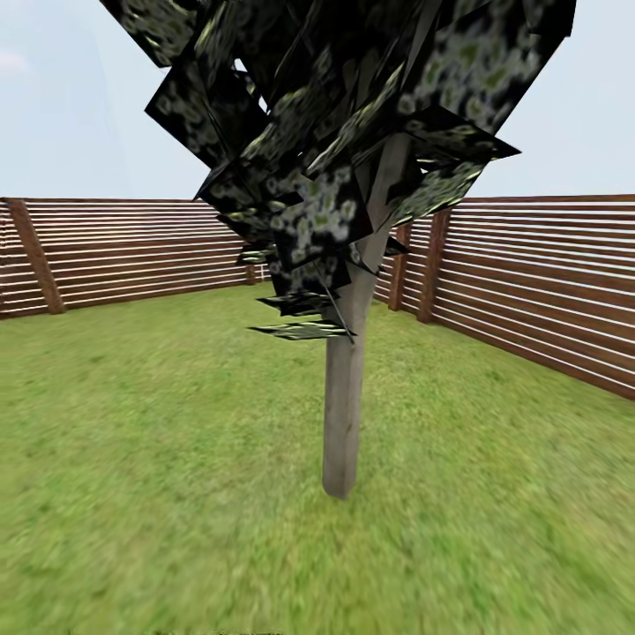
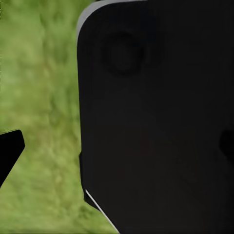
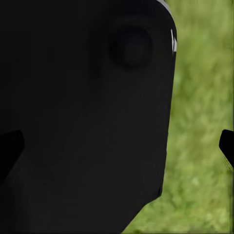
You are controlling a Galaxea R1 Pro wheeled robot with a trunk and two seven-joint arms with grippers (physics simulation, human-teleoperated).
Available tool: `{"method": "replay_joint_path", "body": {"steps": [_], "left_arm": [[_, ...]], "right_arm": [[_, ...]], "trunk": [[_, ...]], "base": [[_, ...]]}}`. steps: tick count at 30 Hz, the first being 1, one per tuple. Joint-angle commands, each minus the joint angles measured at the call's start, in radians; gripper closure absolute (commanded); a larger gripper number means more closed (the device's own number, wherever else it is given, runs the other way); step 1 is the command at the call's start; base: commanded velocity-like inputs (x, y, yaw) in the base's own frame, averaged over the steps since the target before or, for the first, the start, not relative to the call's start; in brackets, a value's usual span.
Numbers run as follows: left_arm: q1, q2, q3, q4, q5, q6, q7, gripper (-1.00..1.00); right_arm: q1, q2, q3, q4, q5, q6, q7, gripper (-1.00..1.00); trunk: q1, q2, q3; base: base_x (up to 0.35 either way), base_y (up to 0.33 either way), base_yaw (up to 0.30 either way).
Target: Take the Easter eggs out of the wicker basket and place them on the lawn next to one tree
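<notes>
Tree (image 1: pixel 342 414) dead ahead on lawn (image 1: pixel 132 459), fence (image 1: pixel 547 282) behind; rolling closer risks hitting the trunk. Jaws' state: can't tell.

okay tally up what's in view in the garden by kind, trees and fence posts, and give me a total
Trees: 1, the tree on the lawn
Fence posts: 4
Total: 5

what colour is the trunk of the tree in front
Pale grey-brown and bare, seen best in the head view: the tree trunk.
</notes>
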Motion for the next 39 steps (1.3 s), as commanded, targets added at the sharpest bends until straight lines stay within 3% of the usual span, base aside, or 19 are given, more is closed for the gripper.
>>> {"method": "replay_joint_path", "body": {"steps": [1, 13, 24, 35, 39], "left_arm": [[0.0, 0.0, 0.0, 0.0, 0.0, 0.0, 0.0, -1.0], [0.0, -0.002, -0.004, -0.003, -0.002, -0.008, 0.0, -1.0], [0.0, -0.002, -0.004, -0.027, -0.002, -0.022, 0.0, -1.0], [0.0, 0.003, -0.005, -0.107, -0.005, -0.024, 0.011, -1.0], [0.0, 0.003, -0.004, -0.166, -0.004, -0.024, 0.011, -1.0]], "right_arm": [[0.0, 0.0, 0.0, 0.0, 0.001, -0.006, 0.0, -1.0], [0.0, -0.004, 0.001, -0.001, 0.003, -0.06, 0.0, -1.0], [0.0, -0.009, 0.0, -0.002, 0.003, -0.063, -0.004, -1.0], [-0.002, -0.011, -0.004, -0.052, 0.003, -0.097, -0.009, -1.0], [-0.003, -0.024, -0.005, -0.112, 0.003, -0.098, -0.009, -1.0]], "trunk": [[0.0, 0.0, 0.0], [0.0, 0.0, 0.0], [0.0, 0.0, 0.0], [0.0, 0.0, 0.0], [0.0, 0.0, 0.0]], "base": [[0.0, 0.0, 0.286], [0.0, 0.0, 0.29], [0.0, 0.0, 0.291], [0.0, 0.0, 0.291], [0.0, 0.0, 0.291]]}}
